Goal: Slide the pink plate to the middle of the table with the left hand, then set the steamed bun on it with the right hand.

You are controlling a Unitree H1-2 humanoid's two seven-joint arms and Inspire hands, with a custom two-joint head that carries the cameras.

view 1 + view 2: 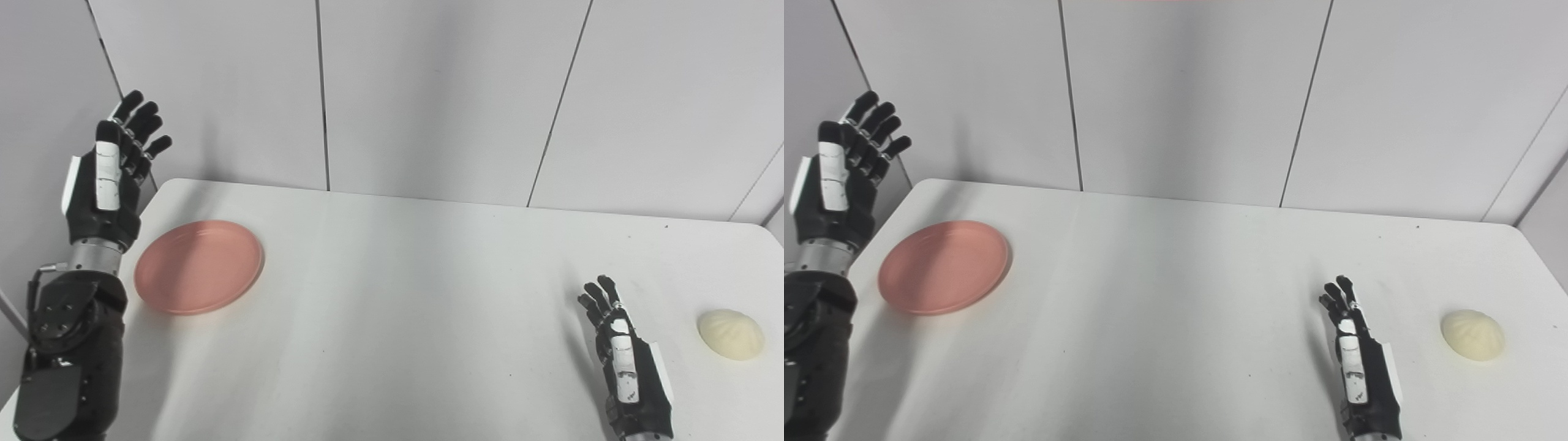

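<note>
Left hand (101, 184) has its fingers (142, 125) spread and empty, raised off the counter's left edge, with the round flat pink plate (199, 266) sitting at about 4 o'clock from it. I'd drop the palm flat onto the rim and push toward 3 o'clock, slow, so it doesn't tip. Right hand (625, 361) is relaxed and empty too, low over the white counter (404, 306), with the pale domed steamed bun (731, 334) at its 3 o'clock, untouched.

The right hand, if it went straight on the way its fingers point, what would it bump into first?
Probably nothing on the table. The right hand points toward the far edge and wall; the steamed bun sits off to its right, though depth is hard to judge.
</note>
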